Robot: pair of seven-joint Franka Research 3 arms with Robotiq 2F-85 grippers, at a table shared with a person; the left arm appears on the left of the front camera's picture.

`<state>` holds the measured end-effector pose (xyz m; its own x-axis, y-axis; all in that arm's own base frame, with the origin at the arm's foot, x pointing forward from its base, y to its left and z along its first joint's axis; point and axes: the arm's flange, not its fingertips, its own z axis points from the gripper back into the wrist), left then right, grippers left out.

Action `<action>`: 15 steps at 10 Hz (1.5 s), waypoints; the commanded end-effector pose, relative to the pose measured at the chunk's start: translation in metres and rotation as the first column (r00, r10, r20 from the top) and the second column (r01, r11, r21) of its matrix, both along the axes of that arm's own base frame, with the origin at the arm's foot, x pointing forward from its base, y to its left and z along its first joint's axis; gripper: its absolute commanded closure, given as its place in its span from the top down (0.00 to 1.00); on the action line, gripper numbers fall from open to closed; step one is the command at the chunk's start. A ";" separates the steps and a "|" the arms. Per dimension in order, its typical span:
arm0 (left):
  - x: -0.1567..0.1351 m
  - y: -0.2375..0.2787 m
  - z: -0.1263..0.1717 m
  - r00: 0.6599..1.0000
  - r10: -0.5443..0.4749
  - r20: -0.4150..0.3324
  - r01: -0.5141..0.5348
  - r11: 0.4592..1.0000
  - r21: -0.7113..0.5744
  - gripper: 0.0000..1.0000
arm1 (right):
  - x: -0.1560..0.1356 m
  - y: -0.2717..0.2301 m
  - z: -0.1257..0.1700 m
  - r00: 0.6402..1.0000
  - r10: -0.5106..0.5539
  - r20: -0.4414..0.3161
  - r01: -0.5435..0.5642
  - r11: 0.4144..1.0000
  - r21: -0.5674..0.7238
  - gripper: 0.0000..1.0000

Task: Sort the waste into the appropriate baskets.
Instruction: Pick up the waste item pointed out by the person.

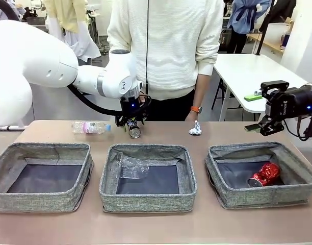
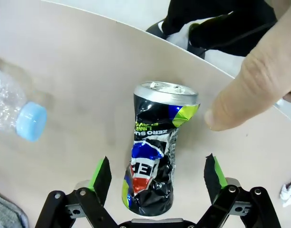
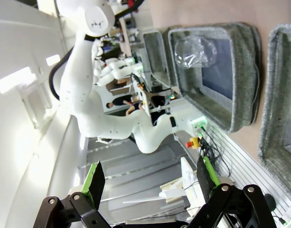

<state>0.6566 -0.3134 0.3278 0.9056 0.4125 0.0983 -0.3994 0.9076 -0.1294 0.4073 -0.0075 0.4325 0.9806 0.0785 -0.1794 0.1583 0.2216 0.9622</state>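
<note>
Three baskets stand in a row on the counter. Just behind the middle basket, my left tool straddles one dark can with jaws wide, and the pads look clear of it, I think. My right tool hangs wide and empty far to the right. One crumpled plastic lies inside the middle basket, and one red can in its right neighbour. One bottle lies behind-left and one paper wad behind-right.

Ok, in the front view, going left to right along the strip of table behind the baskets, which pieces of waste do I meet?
clear bottle lying on its side → dark printed can → white paper wad
</note>
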 end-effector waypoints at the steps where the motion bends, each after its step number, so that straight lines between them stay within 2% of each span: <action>1: -0.007 0.001 -0.004 1.000 0.015 0.023 -0.016 0.999 0.035 1.00 | -0.002 0.002 0.001 1.000 -0.001 0.009 0.001 1.000 -0.001 1.00; 2: -0.008 0.003 -0.004 0.999 0.011 0.038 -0.013 0.999 0.042 1.00 | -0.002 0.002 0.001 1.000 -0.001 0.009 0.001 1.000 -0.001 1.00; 3: -0.009 0.004 -0.004 0.999 0.008 0.049 -0.011 0.998 0.057 0.94 | -0.002 0.002 0.001 1.000 -0.001 0.009 0.001 1.000 -0.001 1.00; 4: -0.010 0.005 -0.004 0.999 0.009 0.044 -0.011 0.998 0.058 0.43 | -0.002 0.002 0.001 1.000 -0.001 0.009 0.001 1.000 -0.001 1.00; 5: -0.011 0.005 -0.004 0.999 0.012 0.042 -0.015 0.998 0.061 0.36 | -0.002 0.002 0.001 1.000 -0.001 0.009 0.001 1.000 -0.001 1.00; 6: -0.011 0.006 -0.004 0.999 0.014 0.037 -0.016 0.998 0.061 0.00 | -0.002 0.002 0.001 1.000 -0.001 0.009 0.001 1.000 -0.001 1.00; 8: -0.011 0.007 -0.002 0.999 0.015 0.032 -0.018 0.997 0.074 0.00 | -0.002 0.002 0.001 1.000 -0.001 0.009 0.001 1.000 -0.001 1.00; 9: -0.011 0.008 -0.002 1.000 0.012 0.028 -0.014 0.997 0.076 0.17 | -0.002 0.002 0.001 1.000 -0.001 0.009 0.001 1.000 -0.001 1.00; 11: -0.011 0.008 -0.003 1.000 0.007 0.020 -0.009 0.997 0.078 0.00 | -0.002 0.002 0.001 1.000 -0.001 0.009 0.001 1.000 -0.001 1.00; 15: -0.014 0.008 -0.001 1.000 -0.011 -0.007 0.012 0.998 0.053 0.00 | -0.002 0.002 0.001 1.000 -0.001 0.009 0.001 1.000 -0.001 1.00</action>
<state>0.6558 -0.3116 0.3256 0.9104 0.3926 0.1306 -0.3827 0.9190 -0.0950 0.4073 -0.0075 0.4325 0.9806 0.0785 -0.1794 0.1582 0.2216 0.9622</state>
